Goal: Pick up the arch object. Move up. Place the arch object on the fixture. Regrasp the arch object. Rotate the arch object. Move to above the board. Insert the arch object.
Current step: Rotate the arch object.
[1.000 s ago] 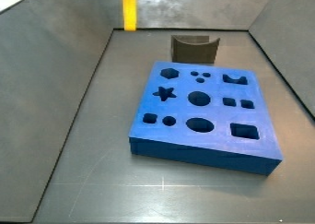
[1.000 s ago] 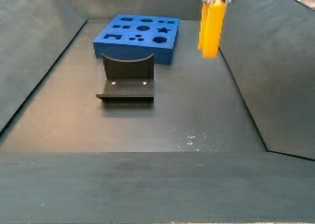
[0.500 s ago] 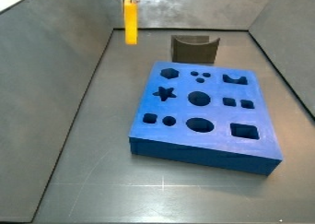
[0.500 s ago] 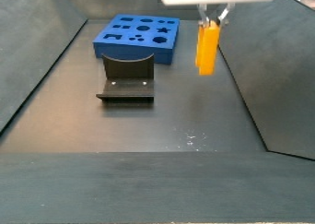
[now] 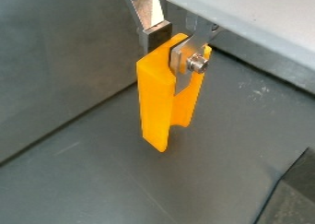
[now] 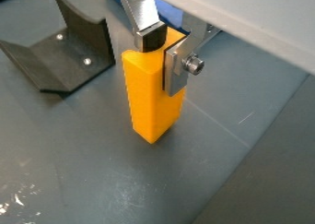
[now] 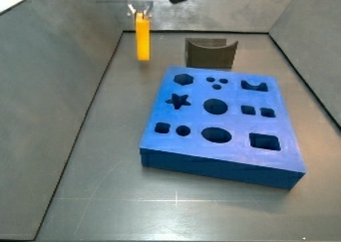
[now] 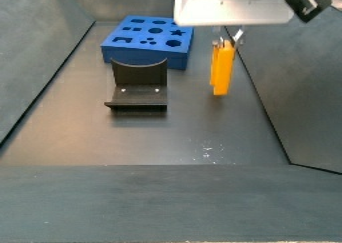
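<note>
Dark grey flooring (image 7: 120, 186) fills the bin, walled by sloping grey panels. Largest on it is the board (image 7: 220, 121), a thick blue slab with dark star, circle, square and arch holes, lying flat near the middle of the floor in a side view and toward the far end in a side view (image 8: 150, 40). Just past one short edge of the board stands the fixture (image 7: 209, 53) (image 8: 136, 85), a dark block with a curved notch in its top, close to the board; in a wrist view it sits apart from the hanging piece (image 6: 62, 48). The gripper (image 7: 142, 11) hangs above the floor near a side wall, beside the board, its silver fingers (image 6: 149, 34) closed onto the upper end of the arch object (image 6: 153, 94). That yellow-orange oblong hangs upright and clear of the floor in both side views (image 8: 222, 69) and both wrist views (image 5: 164, 94).
</note>
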